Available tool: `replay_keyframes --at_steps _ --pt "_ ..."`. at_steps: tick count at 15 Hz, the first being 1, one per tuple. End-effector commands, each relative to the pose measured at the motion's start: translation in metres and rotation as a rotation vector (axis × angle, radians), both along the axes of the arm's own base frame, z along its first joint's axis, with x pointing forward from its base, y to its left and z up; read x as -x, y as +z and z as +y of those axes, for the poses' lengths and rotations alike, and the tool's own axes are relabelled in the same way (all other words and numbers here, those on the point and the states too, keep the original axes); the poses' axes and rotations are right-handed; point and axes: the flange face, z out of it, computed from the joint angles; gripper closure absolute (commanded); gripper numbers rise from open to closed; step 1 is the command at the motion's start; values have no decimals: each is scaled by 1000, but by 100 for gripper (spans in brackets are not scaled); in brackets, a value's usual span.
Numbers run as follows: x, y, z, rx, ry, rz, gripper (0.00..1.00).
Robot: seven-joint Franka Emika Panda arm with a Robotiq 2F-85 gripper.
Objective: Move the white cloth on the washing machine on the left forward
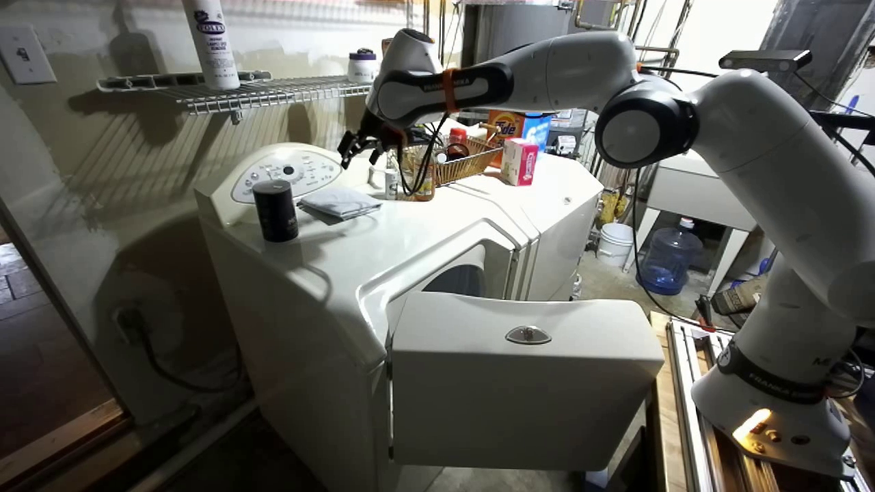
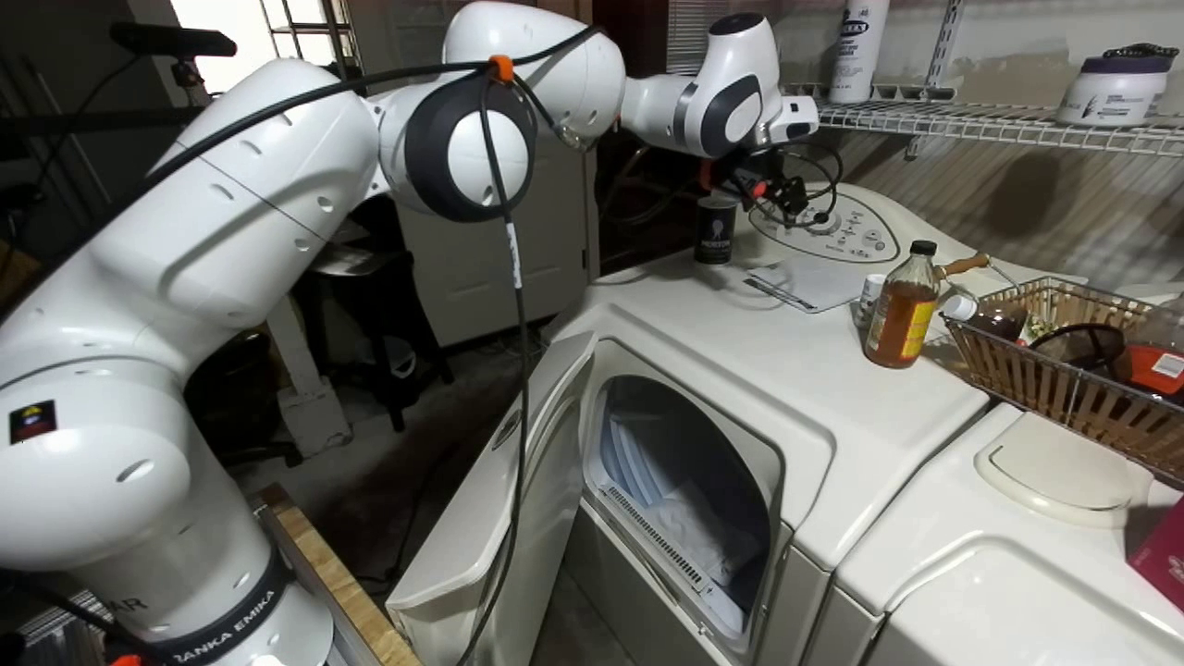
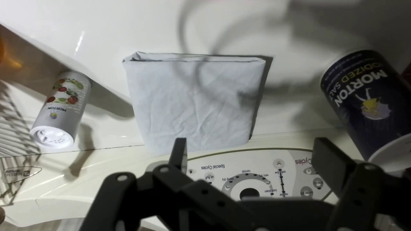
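The black metal gripper (image 3: 250, 148) hangs, fingers apart, over the white oval control panel (image 3: 253, 168). Ahead, between a navy cylindrical salt canister (image 3: 366, 106) and a slim white shaker (image 3: 65, 104), the folded pale-grey cloth (image 3: 196, 102) lies on the bulky white washing machine (image 1: 396, 236). A low, level pinch should suit; the smooth top likely gives room before its front edge.

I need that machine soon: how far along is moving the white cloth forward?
Done: apparently just the approach; the gripper hangs open above the control panel, close to the white cloth. In hand: nothing, with the jaws standing apart. Left: probably the whole move, as the cloth lies toward the back of the washing machine, beside that panel.
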Motion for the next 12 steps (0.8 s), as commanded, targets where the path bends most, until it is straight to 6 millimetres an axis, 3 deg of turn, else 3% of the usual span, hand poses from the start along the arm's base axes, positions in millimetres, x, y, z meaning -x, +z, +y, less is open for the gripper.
replay_keyframes --at_steps 1,12 --pt "-15 -21 -11 23 -13 -36 0" --pt "-32 -93 -17 85 -23 -194 0"
